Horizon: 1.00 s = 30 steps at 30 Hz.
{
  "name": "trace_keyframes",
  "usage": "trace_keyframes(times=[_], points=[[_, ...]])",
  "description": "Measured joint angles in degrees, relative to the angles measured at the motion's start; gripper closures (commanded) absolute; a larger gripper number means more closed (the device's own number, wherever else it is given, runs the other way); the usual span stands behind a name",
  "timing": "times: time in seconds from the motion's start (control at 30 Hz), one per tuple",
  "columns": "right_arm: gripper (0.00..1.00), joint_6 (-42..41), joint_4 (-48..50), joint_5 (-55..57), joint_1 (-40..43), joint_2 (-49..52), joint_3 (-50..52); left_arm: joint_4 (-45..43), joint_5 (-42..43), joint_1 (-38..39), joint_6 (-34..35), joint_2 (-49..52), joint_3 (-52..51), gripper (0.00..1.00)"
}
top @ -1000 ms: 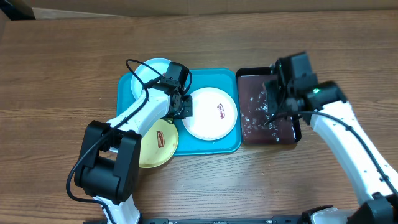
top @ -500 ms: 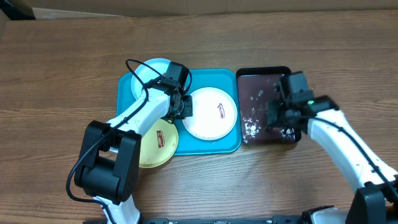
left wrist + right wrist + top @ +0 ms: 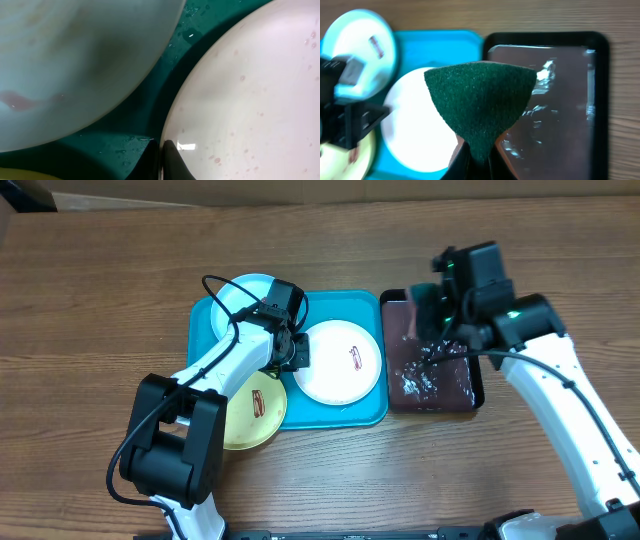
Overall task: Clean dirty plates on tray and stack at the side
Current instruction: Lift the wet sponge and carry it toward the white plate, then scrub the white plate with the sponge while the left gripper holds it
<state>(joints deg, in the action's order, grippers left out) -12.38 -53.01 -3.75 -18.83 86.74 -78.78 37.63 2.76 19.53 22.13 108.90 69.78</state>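
On the turquoise tray (image 3: 350, 308) lie a light cyan plate (image 3: 240, 298) at the back left and a white plate (image 3: 340, 362) in the middle, each with a red smear. A yellow-green plate (image 3: 255, 412) hangs over the tray's front left corner. My left gripper (image 3: 298, 352) is shut on the white plate's (image 3: 250, 100) left rim, its fingertips (image 3: 172, 159) pinching the edge beside the cyan plate (image 3: 75, 60). Above the black tray, my right gripper (image 3: 477, 160) is shut on a dark green sponge (image 3: 480, 105).
The black tray (image 3: 452, 392) holds brownish water with white foam, right of the turquoise tray (image 3: 435, 50). Bare wooden table surrounds both trays. The right arm (image 3: 540, 370) reaches in from the front right, the left arm (image 3: 215, 375) from the front left.
The right gripper, down at the black tray's front half a second ago, has lifted and moved back toward its far left corner with the sponge. The left arm and plates have not moved.
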Motion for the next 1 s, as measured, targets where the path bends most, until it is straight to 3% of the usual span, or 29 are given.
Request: trace_keyframes(times=[0.33,1.0], points=[[0.96,-0.7,1.8,6.4,-11.5,11.3,-0.7,0.0,0.0,0.0,0.0,0.0,0.0,0.96],[0.96,-1.2,2.1,16.6,-17.1,29.2,-4.5,-0.1,0.0,0.0,0.0,0.0,0.0,0.96]])
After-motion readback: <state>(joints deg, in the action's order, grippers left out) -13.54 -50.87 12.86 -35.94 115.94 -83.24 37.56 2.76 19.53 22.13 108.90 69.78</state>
